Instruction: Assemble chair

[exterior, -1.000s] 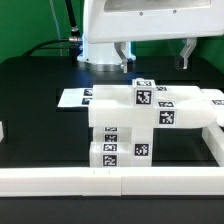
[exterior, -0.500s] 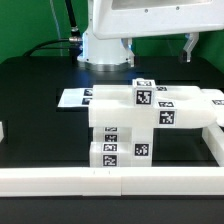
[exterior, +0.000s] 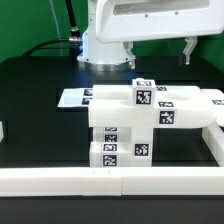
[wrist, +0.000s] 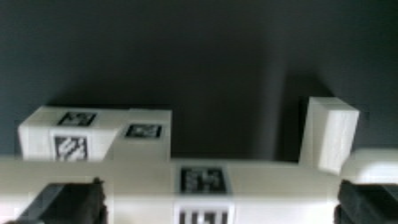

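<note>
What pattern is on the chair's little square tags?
Black-and-white blocky squares on the white chair; clearest in the exterior view.

white chair (exterior: 140, 120) assembly, partly built, on black table.
stands upright as chunky matte blocks joined in a cross shape, black-and-white square tags on front and top faces; tagged blocks (wrist: 98, 133) seen close in wrist view.

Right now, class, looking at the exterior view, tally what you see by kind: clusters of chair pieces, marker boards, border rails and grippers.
cluster of chair pieces: 1
marker board: 1
border rail: 1
gripper: 1
Total: 4
</note>
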Controlling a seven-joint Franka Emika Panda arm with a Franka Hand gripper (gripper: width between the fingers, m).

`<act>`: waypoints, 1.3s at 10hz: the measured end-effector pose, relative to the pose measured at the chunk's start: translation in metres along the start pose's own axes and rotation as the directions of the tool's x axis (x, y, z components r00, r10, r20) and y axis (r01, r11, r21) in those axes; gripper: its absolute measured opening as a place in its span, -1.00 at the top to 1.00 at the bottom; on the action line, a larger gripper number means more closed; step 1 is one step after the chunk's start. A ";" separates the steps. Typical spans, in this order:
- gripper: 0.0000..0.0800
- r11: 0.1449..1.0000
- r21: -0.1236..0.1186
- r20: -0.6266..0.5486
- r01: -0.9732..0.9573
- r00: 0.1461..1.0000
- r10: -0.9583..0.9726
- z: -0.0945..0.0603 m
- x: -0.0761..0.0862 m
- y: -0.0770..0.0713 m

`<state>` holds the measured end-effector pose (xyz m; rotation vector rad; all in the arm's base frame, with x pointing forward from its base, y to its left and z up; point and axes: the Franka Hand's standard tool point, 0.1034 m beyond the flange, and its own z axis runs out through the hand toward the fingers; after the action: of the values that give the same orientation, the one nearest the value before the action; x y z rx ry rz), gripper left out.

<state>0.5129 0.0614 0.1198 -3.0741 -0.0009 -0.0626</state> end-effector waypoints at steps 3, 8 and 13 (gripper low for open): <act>-0.62 1.000 -0.017 0.010 -0.026 1.000 0.026 0.032 -0.039 -0.016; -0.62 0.999 -0.032 -0.003 -0.020 1.000 0.019 0.040 -0.043 -0.012; -0.62 0.998 -0.062 0.008 -0.015 1.000 0.016 0.063 -0.052 -0.008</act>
<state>0.4635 0.0733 0.0557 -3.1360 0.0252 -0.0495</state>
